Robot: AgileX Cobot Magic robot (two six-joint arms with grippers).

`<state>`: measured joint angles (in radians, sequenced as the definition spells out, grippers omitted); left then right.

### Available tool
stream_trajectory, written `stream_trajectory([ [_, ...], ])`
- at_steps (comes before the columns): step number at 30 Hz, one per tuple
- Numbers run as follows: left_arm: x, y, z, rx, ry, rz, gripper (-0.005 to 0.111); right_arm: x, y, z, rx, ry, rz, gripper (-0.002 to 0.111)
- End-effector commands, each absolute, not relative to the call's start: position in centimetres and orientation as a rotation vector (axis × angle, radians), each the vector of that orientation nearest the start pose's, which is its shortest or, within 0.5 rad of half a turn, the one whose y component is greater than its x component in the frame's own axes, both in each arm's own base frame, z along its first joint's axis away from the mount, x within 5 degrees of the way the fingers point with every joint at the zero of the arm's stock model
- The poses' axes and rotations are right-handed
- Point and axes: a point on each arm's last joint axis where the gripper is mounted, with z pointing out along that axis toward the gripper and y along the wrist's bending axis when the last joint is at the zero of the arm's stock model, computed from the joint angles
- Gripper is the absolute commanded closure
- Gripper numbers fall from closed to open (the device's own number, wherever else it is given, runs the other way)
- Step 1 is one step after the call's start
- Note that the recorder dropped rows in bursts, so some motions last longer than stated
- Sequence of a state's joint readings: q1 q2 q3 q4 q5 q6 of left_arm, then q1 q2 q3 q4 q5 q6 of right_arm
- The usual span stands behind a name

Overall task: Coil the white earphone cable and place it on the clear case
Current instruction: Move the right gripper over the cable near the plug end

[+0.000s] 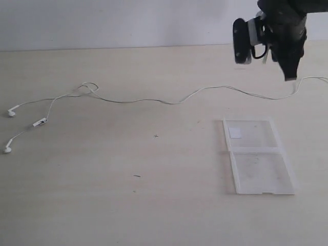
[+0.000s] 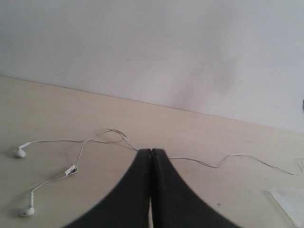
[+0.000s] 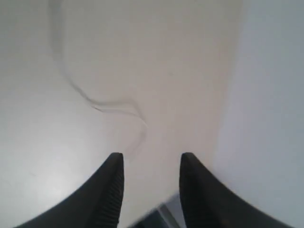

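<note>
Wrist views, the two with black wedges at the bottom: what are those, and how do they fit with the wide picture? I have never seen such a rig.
This is a robot with two arms. Each arm ends in a two-fingered gripper and has a camera on its wrist. The black wedges are the gripper fingers as seen by those cameras. The left gripper is shut and empty. The right gripper has its fingers apart and seems to hold nothing. The wide picture comes from a camera off the arms and shows only the right arm, at the top right. On the table a white earphone cable lies stretched out, not coiled. Near it is a clear case, opened flat, with nothing on it.
</note>
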<state>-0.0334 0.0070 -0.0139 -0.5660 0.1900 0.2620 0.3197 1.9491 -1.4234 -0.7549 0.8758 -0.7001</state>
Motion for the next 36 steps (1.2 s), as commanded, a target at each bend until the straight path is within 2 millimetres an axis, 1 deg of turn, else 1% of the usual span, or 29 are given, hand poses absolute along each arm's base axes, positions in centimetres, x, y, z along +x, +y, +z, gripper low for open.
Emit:
stream_trajectory([
  [1, 5.5, -1.1, 20.3, -0.14, 1.635, -0.332, 0.107, 40.3, 12.3, 23.0, -1.951, 2.059, -0.476, 0.069],
  [4, 5.5, -1.1, 20.3, -0.14, 1.635, -0.332, 0.107, 41.3, 14.4, 24.4, -1.936, 1.98, -0.238, 0.069],
  [6, 5.5, -1.1, 20.3, -0.14, 1.635, -0.332, 0.107, 42.1, 15.7, 24.8, -1.932, 1.924, -0.114, 0.069],
  [8, 5.5, -1.1, 20.3, -0.14, 1.635, -0.332, 0.107, 43.2, 16.6, 24.8, -1.933, 1.882, -0.052, 0.069],
  [9, 5.5, -1.1, 20.3, -0.14, 1.635, -0.332, 0.107, 43.8, 17.0, 24.1, -1.942, 1.883, -0.016, 0.069],
  [10, 5.5, -1.1, 20.3, -0.14, 1.635, -0.332, 0.107, 44.4, 17.3, 24.0, -1.944, 1.879, -0.009, 0.069],
  [13, 5.5, -1.1, 20.3, -0.14, 1.635, -0.332, 0.107, 46.1, 17.9, 21.6, -1.984, 1.902, 0.017, 0.069],
  [15, 5.5, -1.1, 20.3, -0.14, 1.635, -0.332, 0.107, 47.0, 18.2, 20.1, -2.003, 1.916, 0.036, 0.069],
  [17, 5.5, -1.1, 20.3, -0.14, 1.635, -0.332, 0.107, 47.5, 18.4, 19.1, -2.017, 1.922, 0.048, 0.069],
  [18, 5.5, -1.1, 20.3, -0.14, 1.635, -0.332, 0.107, 47.7, 18.5, 18.2, -2.034, 1.926, 0.055, 0.069],
  [23, 5.5, -1.1, 20.3, -0.14, 1.635, -0.332, 0.107, 48.2, 18.6, 15.6, -2.094, 1.942, 0.09, 0.069],
  [27, 5.5, -1.1, 20.3, -0.14, 1.635, -0.332, 0.107, 48.2, 18.6, 14.3, -2.133, 1.948, 0.112, 0.069],
  [33, 5.5, -1.1, 20.3, -0.14, 1.635, -0.332, 0.107, 48.2, 18.7, 13.1, -2.172, 1.929, 0.126, 0.069],
  [36, 5.5, -1.1, 20.3, -0.14, 1.635, -0.332, 0.107, 47.8, 19.5, 13.0, -2.231, 1.87, 0.125, 0.069],
])
